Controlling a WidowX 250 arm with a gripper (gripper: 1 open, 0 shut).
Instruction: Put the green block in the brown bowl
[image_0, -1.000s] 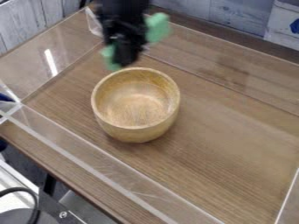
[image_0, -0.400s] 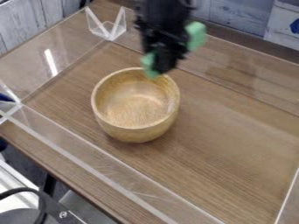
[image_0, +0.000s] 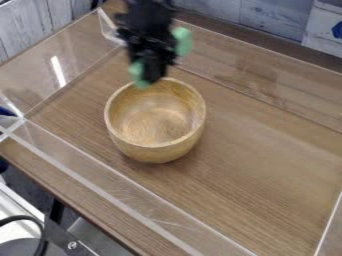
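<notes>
The gripper is empty — it hangs tilted, in the air just above the far rim of the brown bowl (image_0: 156, 121) on the wooden table (image_0: 254, 160).

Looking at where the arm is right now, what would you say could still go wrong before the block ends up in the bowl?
1. The black end effector is empty above the far rim of the round tan wooden bowl, not its centre; a block released here might strike the rim and fall onto the wooden table.
2. The gripper looks tilted, so a block released from it may tumble unpredictably.
3. Descending here might knock the rim and shift the bowl.
</notes>
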